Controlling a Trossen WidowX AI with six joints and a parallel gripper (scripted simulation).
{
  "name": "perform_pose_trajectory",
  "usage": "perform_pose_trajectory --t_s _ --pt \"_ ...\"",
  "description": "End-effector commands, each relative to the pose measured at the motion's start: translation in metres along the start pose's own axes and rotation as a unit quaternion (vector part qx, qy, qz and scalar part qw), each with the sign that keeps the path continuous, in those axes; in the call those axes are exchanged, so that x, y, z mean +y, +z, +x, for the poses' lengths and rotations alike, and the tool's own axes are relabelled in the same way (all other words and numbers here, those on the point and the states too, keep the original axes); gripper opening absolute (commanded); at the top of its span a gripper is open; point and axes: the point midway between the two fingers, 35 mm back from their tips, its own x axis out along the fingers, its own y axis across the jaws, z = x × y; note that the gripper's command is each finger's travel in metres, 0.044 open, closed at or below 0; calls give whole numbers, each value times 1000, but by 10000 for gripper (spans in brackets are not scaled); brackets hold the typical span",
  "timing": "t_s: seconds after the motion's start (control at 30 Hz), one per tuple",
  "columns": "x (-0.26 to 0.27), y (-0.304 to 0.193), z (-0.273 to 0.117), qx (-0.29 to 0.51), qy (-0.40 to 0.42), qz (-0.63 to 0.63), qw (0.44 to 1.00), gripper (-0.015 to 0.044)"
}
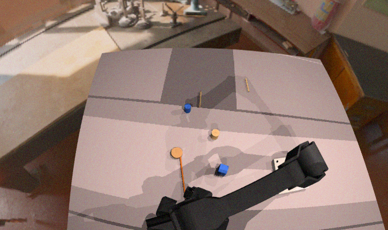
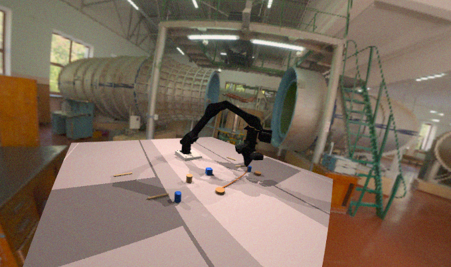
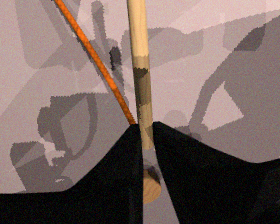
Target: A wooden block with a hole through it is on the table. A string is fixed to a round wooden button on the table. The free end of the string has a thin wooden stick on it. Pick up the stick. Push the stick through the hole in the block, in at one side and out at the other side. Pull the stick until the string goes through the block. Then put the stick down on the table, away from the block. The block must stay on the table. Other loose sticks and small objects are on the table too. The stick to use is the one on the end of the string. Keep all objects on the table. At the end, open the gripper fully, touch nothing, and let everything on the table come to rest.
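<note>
My gripper (image 2: 246, 165) (image 3: 145, 129) is shut on the thin wooden stick (image 2: 240, 165) (image 3: 138, 37) at the string's end. The stick extends beyond the fingertips in the wrist view. The orange string (image 1: 182, 174) (image 2: 234, 180) (image 3: 95, 54) runs nearly straight from the round wooden button (image 1: 176, 153) (image 2: 220, 190) to the fingertips. In the top view the arm hides the fingertips and stick. I cannot make out the block with the hole in any view.
A blue cube (image 1: 223, 169) (image 2: 208, 171), a tan cylinder (image 1: 215, 134) (image 2: 189, 178) and a blue cylinder (image 1: 187, 108) (image 2: 177, 196) stand on the table. Loose sticks (image 1: 200, 99) (image 1: 247, 84) (image 2: 231, 158) lie farther off. Another blue piece (image 2: 250, 169) and a round tan piece (image 2: 258, 173) are near my gripper.
</note>
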Motion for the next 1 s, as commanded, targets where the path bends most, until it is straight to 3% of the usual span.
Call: perform_pose_trajectory --t_s 0.0,0.97 --pt "-2 1 2 -1 1 2 1000 0" --pt "-25 13 26 -3 0 2 1000 0"
